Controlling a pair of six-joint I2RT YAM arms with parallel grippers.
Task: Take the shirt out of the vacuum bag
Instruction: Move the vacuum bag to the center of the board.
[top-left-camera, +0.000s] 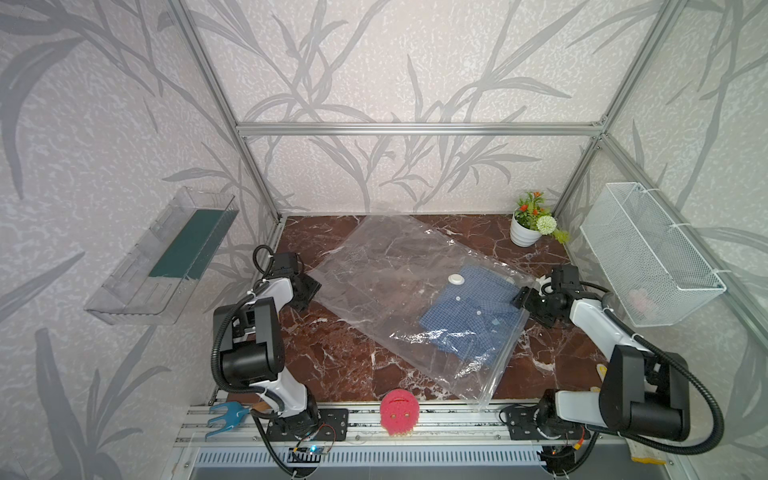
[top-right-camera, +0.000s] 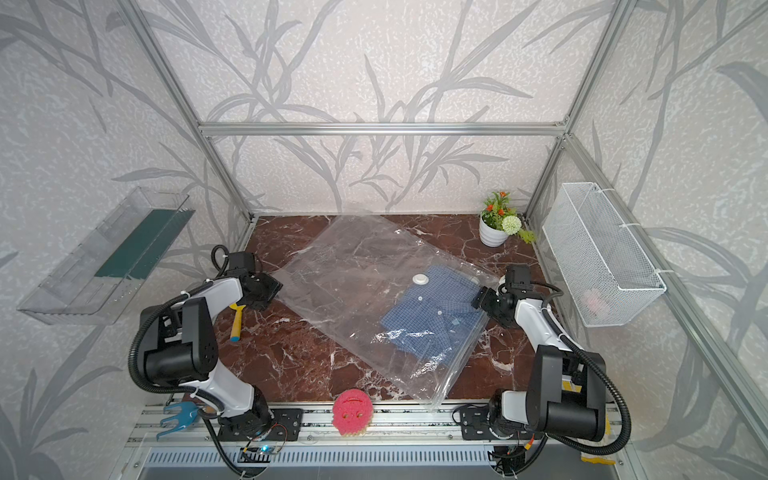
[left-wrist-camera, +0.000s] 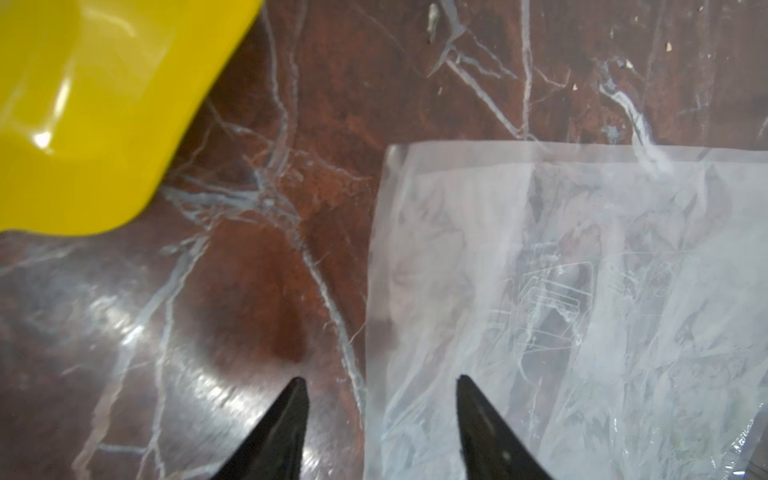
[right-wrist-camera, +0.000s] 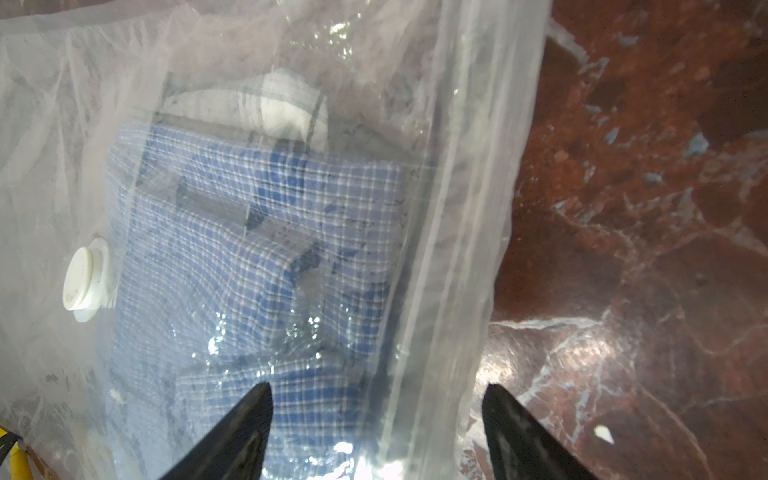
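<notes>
1. Checking progress: shirt sits fully inside vacuum bag, no cloth outside the plastic in both top views. By my read the task is at an early stage.
2. Clock set on a top view, back wall = 12. Bag lies flat and skewed across the middle of the marble table. The shirt, folded blue check, fills the bag's 4 o'clock part. Round white valve is at the shirt's 11 o'clock corner.
3. Zip strip runs along the bag's 3-to-5 o'clock edge, just beside the shirt. Sealed or parted: cannot tell. Slider not made out.
4. Left to do, as judged: get the mouth open if shut, pin the bag, reach in, drag the shirt out.
5. Left arm is stretched low toward 12, left gripper at the bag's 9 o'clock corner. Jaws are moderately apart, one tip over bare table, the other over plastic, with the bag's edge between them. Nothing is gripped; contact with the plastic is unclear.
6. Right arm is bent in from the table's 3 o'clock side, right gripper at the bag's 3 o'clock edge. Jaws are wide, one tip over the shirt under plastic, the other over table, zip strip between. Holding nothing.
7. Yellow-handled tool lies at 7 o'clock of the left gripper, off the bag.
</notes>
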